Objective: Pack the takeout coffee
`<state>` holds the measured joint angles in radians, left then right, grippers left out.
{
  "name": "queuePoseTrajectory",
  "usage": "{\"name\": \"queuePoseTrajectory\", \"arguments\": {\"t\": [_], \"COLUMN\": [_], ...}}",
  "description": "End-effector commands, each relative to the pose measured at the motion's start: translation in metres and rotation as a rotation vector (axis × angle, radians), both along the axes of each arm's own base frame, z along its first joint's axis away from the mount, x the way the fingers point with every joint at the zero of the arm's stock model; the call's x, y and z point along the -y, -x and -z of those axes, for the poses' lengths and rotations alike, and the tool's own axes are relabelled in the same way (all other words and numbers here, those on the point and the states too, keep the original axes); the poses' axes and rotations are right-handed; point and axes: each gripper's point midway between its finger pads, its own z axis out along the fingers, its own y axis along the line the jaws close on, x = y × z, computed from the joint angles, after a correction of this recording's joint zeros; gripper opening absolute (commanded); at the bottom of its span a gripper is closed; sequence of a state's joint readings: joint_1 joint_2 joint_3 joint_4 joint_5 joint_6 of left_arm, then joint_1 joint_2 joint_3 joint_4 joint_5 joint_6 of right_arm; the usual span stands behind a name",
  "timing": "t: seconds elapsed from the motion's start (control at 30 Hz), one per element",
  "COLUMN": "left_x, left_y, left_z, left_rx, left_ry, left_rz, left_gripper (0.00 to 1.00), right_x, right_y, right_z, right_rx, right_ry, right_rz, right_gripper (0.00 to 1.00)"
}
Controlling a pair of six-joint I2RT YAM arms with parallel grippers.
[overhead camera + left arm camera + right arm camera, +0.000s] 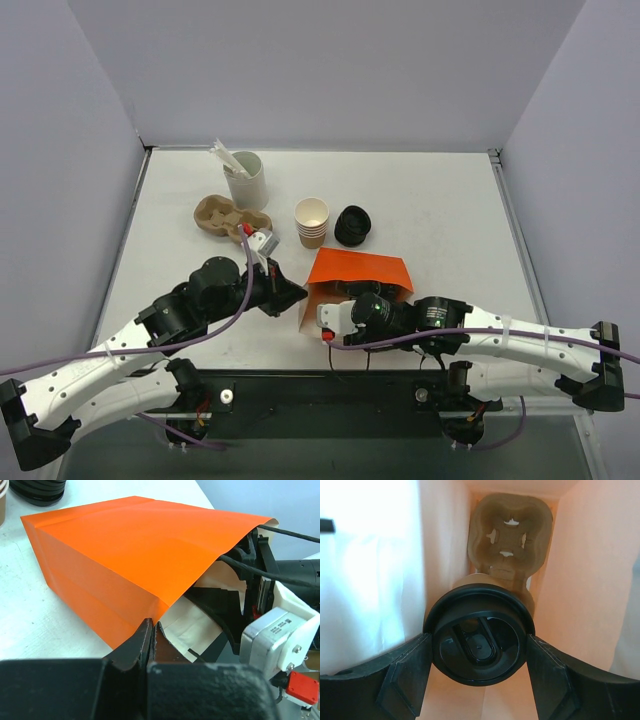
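The takeout coffee, a tan cup with a black lid, is held inside the orange paper bag, which is held tilted by its mouth. My right gripper is shut on the cup at the lid, one finger on each side; in the top view it is seen reaching into the bag's mouth. A brown pulp cup carrier sits deeper in the bag, behind the cup. My left gripper is shut on the lower edge of the bag's mouth; it also shows in the top view.
A second pulp carrier, a white cup of stirrers, a stack of lidless tan cups and a pile of black lids stand behind the bag. Walls close the table on three sides.
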<state>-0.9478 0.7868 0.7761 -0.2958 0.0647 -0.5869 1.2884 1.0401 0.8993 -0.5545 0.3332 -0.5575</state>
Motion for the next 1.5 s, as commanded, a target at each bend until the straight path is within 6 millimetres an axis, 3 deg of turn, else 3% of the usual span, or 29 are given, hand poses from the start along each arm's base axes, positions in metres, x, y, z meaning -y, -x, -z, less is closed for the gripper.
{"name": "queuePoseTrajectory", "arguments": {"t": [0.0, 0.17, 0.53, 1.07, 1.27, 1.47], "left_x": [0.007, 0.004, 0.009, 0.005, 0.0, 0.003], "left_y": [-0.002, 0.0, 0.005, 0.008, 0.008, 0.011], "left_z": [-0.025, -0.031, -0.035, -0.026, -0.022, -0.018], "left_rx": [0.023, 0.04, 0.028, 0.025, 0.031, 0.042], "left_ry": [0.066, 0.079, 0.112, 0.087, 0.078, 0.097], "left_rz": [0.001, -0.001, 0.037, 0.044, 0.024, 0.054], "left_gripper": [0.0, 0.0, 0.0, 0.0, 0.0, 0.0], "right_x": [0.01, 0.016, 0.026, -0.003, 0.012, 0.021], "right_y": [-0.007, -0.014, -0.027, -0.047, -0.063, -0.058], "right_z": [0.0, -0.005, 0.007, -0.001, 0.006, 0.015], "right_rx": [0.048, 0.045, 0.039, 0.067, 0.046, 0.027], "right_ry": [0.077, 0.059, 0.165, 0.102, 0.107, 0.101], "right_rz": [-0.038, 0.007, 0.0, -0.063, -0.031, -0.025], "right_gripper": [0.4, 0.4, 0.39, 0.38, 0.38, 0.38]}}
